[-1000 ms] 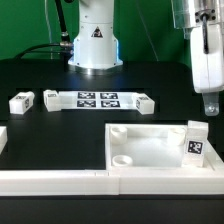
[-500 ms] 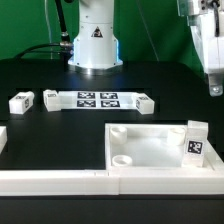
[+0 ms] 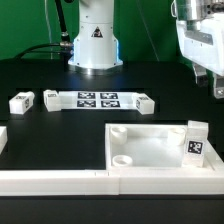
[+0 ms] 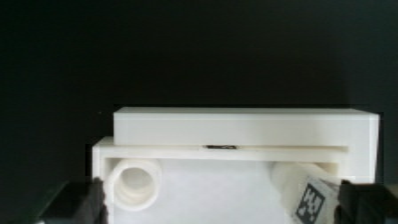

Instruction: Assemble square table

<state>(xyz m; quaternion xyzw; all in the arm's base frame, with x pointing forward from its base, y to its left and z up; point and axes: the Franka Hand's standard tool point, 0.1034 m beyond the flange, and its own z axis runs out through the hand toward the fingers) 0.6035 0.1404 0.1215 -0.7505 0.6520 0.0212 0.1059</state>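
The white square tabletop [image 3: 150, 146] lies at the front right, its rim up and round sockets in its corners. One tagged white leg [image 3: 196, 140] stands upright in its corner on the exterior view's right. My gripper [image 3: 210, 82] hangs well above that leg, open and empty. In the wrist view the gripper [image 4: 222, 212] has its dark fingers wide apart at the two sides, with the tabletop [image 4: 240, 128], a round socket [image 4: 137, 186] and the tagged leg [image 4: 313, 196] below. Three loose legs [image 3: 22, 101] [image 3: 52, 98] [image 3: 145, 103] lie farther back.
The marker board [image 3: 97, 99] lies between two of the loose legs, before the robot base [image 3: 95, 45]. A long white border rail [image 3: 55, 181] runs along the front edge. Another white piece [image 3: 3, 136] shows at the exterior view's left edge.
My gripper has moved a short way at about the same height, well above the standing leg. The leg and tabletop have not moved.
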